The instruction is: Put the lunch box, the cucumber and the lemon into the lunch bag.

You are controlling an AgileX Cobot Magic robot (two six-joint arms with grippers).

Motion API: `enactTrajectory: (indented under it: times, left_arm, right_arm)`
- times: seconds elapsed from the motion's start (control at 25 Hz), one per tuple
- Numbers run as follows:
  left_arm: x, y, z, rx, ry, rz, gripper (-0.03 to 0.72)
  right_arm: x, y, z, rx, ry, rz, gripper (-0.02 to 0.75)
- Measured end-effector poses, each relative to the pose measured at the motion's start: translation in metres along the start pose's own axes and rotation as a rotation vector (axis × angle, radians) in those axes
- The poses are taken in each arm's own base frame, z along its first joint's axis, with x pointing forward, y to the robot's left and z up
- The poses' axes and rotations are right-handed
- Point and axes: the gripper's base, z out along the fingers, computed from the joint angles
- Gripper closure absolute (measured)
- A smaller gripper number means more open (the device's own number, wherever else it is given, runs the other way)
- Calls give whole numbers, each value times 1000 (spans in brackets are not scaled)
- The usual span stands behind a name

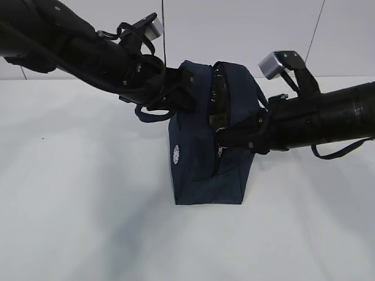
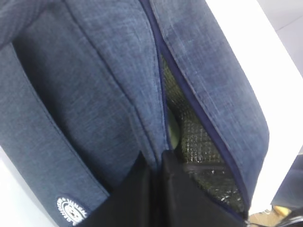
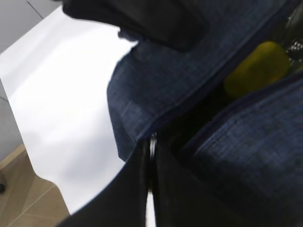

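Exterior looks down at a slant across the table — both wrist views close on the lunch bag [image 1: 205,146].

Lunch bag [image 1: 202,170] – matt navy woven cloth, quilted foil-like lining; lemon [image 3: 258,68] smooth, dull; table [image 1: 70,193] matt white.

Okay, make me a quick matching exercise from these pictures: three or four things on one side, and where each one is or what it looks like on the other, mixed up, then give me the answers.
Things:
1. lemon
2. lunch bag
3. left gripper
4. white logo

Descriptions:
A. printed on the bag's outer side
B. yellow, inside the open bag
C. at the bag's top edge on the left
D. navy, standing on the white table

Pairs: 1-B, 2-D, 3-C, 4-A
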Motion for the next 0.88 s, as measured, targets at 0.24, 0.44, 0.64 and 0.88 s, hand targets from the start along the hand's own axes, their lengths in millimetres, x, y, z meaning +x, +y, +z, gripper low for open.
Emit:
enactTrajectory:
  times: [0.24,0.44,0.64,0.88]
  left_arm:
    - [-1,1,0,-6,-8,0,691]
    - [-1,1,0,-11,-15,0,691]
    - [-2,1,0,-12,-17,-2,691]
    - [-2,1,0,-14,-20,-2,691]
  right_arm:
    - [-13,9,-12,9,-54,36,737]
    - [-20,10,-16,39,-100,106,737]
    - [-23,5,-18,87,-143,205,737]
    - [-26,1,-19,114,-189,307,737]
